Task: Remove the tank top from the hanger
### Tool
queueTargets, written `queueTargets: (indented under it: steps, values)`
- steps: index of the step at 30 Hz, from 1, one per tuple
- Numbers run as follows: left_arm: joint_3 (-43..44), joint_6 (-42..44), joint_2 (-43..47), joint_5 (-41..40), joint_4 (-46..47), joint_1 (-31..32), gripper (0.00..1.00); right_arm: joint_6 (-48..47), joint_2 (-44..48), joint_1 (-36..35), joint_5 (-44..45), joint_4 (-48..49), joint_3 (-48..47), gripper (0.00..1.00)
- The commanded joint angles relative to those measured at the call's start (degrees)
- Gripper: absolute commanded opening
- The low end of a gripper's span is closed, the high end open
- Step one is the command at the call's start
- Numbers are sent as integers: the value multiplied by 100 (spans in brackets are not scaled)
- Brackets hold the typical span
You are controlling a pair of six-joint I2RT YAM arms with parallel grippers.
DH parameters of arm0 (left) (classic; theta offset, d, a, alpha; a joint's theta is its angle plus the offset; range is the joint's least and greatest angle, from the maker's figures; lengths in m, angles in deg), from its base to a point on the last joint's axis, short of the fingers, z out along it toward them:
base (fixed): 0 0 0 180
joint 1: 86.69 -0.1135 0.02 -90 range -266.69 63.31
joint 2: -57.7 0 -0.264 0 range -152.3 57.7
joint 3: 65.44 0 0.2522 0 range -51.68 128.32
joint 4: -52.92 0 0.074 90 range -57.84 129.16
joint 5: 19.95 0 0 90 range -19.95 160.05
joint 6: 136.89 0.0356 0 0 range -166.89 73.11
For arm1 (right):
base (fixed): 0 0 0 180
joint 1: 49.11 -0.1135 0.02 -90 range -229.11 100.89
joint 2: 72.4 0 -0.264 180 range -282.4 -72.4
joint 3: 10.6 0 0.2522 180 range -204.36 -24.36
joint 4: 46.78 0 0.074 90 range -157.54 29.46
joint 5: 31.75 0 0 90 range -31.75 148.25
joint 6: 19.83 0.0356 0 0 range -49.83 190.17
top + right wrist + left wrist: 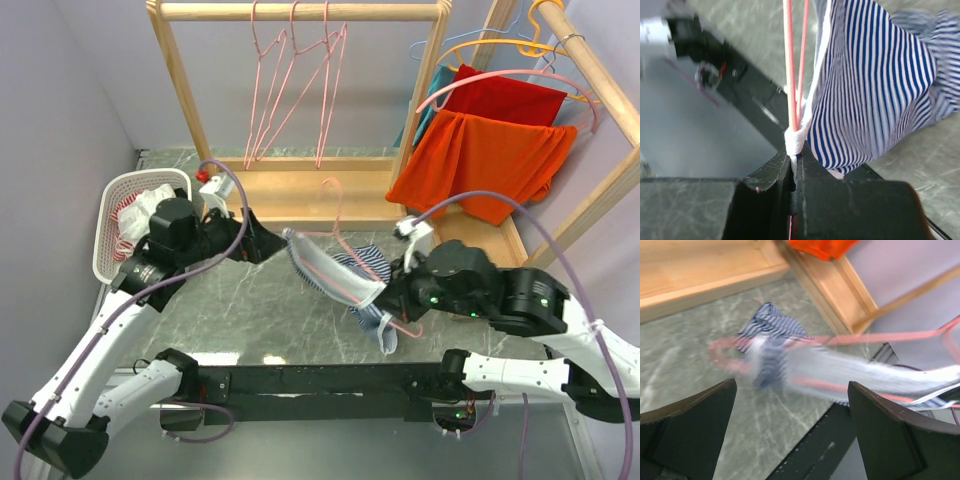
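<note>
One white basket [110, 215] stands at the far left of the marble tabletop [230, 310]. Next comes the left tool [268, 240], one of two, with its jaws wide apart and nothing between them. The pale end of the single striped tank top [335, 275] hangs just beyond its tips (whether it touches them I cannot tell). The tank top is threaded on one pink hanger [338, 222] and is held up above the tabletop between the two tools, sagging in the middle. Behind it, one wooden rack [300, 12] carries three bare pink hangers [290, 90]. To the right, the right tool [793, 172] is clamped on the hanger's wire, with a white strap of the tank top bunched at its tips. Further right, a second rack [590, 70] holds one orange garment [480, 160] and one red garment [510, 100]
</note>
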Motion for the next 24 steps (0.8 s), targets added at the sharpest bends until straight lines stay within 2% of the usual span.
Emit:
queueTargets:
  steps: [1,3,6,10,14,19,24]
  values:
    - [101,-337,-146,-419,663,592,99,-14,-64,-358,-275,798,70,0]
    - [92,-399,-269,-560,830,951,100,-32,-82,-489,-162,956,70,0]
    - [171,-373,-427,-1174,603,1391,99,-93,-109,-543,58,1071,44,0]
    - [224,-425,-402,-2367,75,1560,99,-50,-109,-543,645,957,-44,0]
    - [49,-583,133,-3002,13,1569,99,39,-3,-543,1183,904,-80,0]
    - [-74,-706,337,-3303,153,1569,99,82,199,-534,1237,1088,8,0]
    - [-189,-768,21,-3049,531,1569,97,56,234,-543,1035,1229,69,0]
